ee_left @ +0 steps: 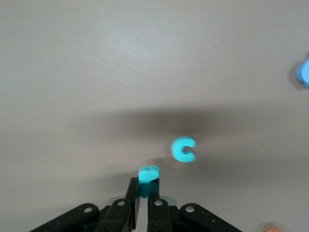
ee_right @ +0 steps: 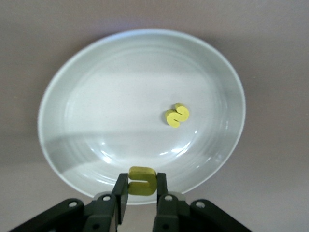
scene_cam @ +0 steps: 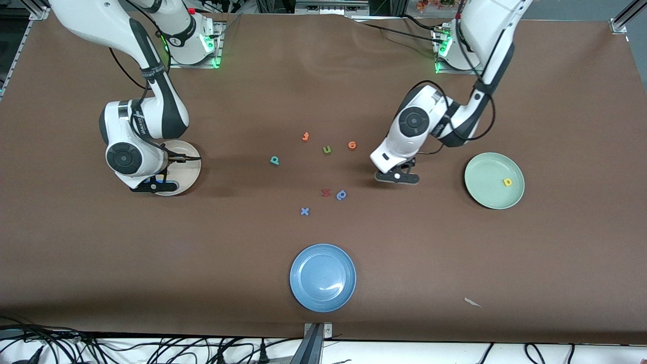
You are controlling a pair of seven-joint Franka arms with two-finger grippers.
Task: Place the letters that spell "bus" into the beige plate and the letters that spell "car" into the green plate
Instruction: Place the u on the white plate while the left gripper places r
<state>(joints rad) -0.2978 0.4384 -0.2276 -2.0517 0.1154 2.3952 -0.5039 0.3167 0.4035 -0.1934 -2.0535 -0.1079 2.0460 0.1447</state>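
Both arms reach down over the table, left pincer (ee_left: 144, 193) and right pincer (ee_right: 142, 193) each clamped shut.

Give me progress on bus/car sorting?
Done: yellow "s" in the beige plate, yellow "a" in the green plate. In hand: right gripper holds the yellow "u" over the beige plate; left gripper is shut on a teal letter. Left: teal "c" and teal "b" on the table.
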